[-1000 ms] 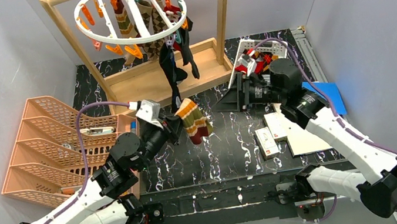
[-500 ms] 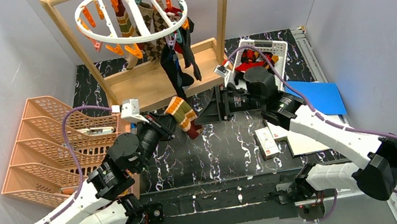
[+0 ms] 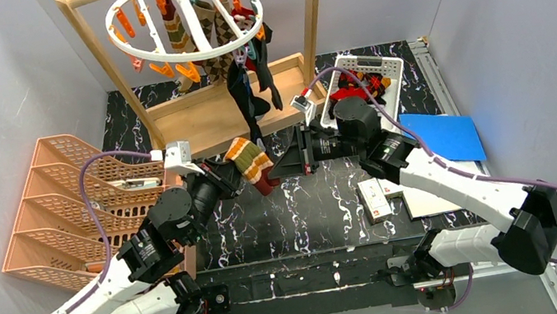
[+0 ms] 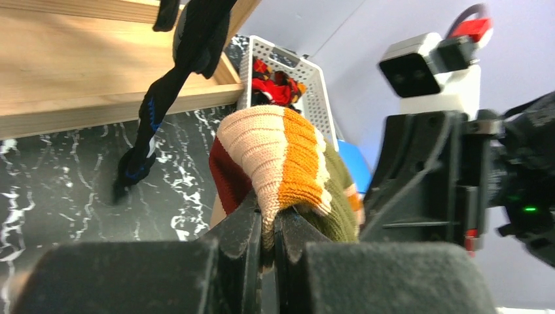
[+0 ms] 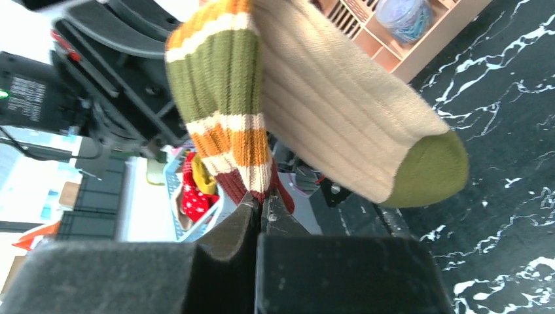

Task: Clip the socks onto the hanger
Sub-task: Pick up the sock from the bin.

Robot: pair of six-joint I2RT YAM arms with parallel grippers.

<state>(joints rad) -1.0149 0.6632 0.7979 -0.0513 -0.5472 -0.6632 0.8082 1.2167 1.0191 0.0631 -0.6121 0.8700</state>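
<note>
Left gripper [image 4: 267, 226] is clamped tight on the cream-and-orange part of the striped sock [image 4: 288, 163]. The right gripper [image 5: 258, 209] is pinched shut on its dark red edge. So the sock is slung between the two, long axis roughly left to right, above the middle of the bench [image 3: 300, 212]. The hanger [image 3: 183, 17] sits higher up and toward the far edge, over the wooden frame [image 3: 211, 121]. Left arm looks a touch nearer to it, imo.
</note>
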